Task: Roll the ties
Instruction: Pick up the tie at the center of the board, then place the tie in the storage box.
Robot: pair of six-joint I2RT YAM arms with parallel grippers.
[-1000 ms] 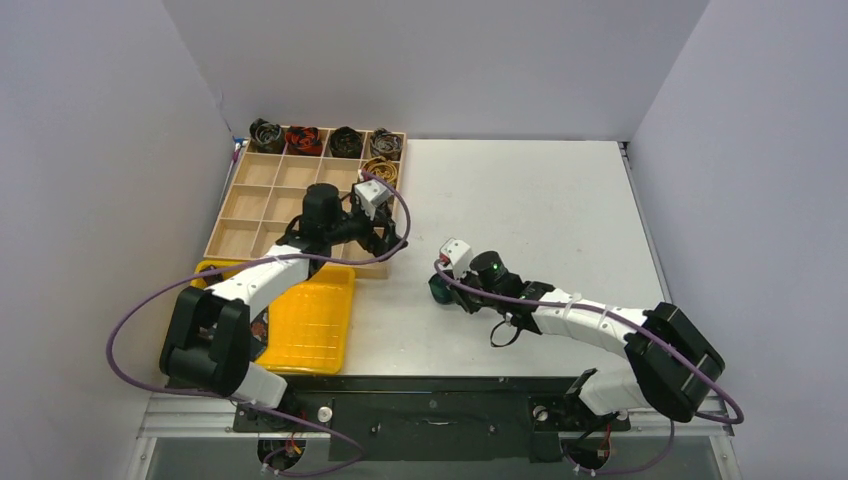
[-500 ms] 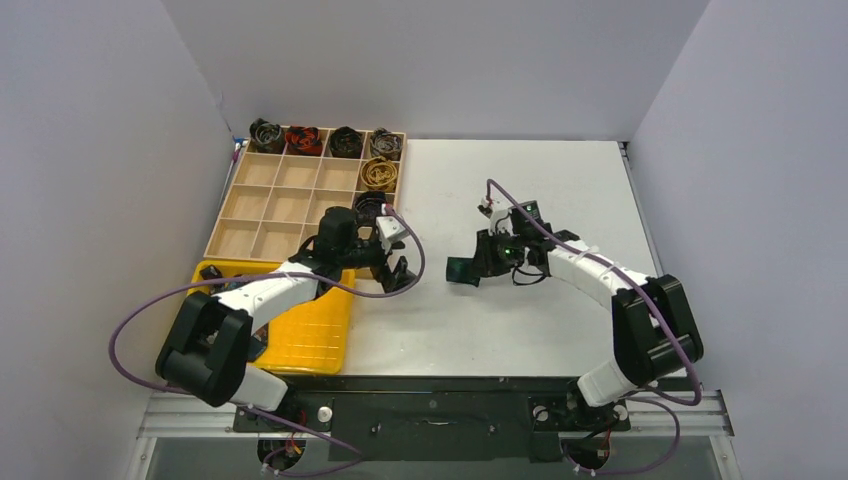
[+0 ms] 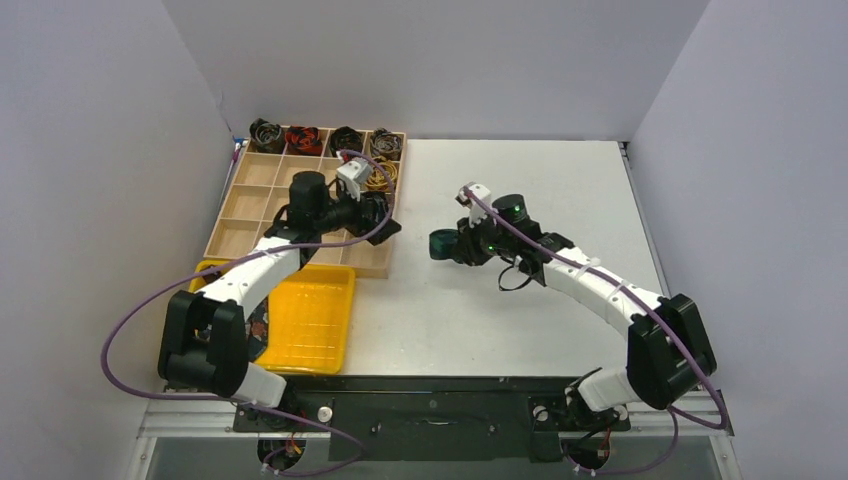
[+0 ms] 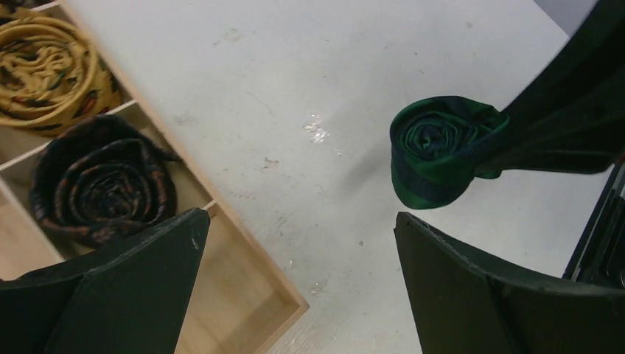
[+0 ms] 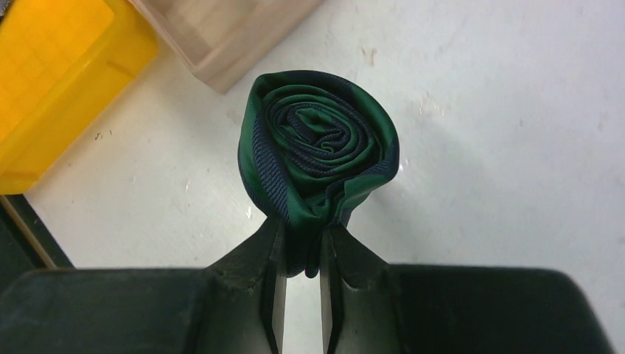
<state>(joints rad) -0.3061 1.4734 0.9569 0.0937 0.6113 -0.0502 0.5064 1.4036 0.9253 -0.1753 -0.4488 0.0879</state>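
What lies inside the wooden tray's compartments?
The tray holds four rolled ties in its far row, then a gold coil and a dark coil down the right column. The left arm hides some middle compartments.

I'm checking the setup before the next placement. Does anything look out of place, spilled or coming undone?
Nothing stands out. The green rolled tie is tightly coiled, pinched at its edge by the right gripper over the table. The gold coil and dark coil sit inside compartments of the wooden tray.
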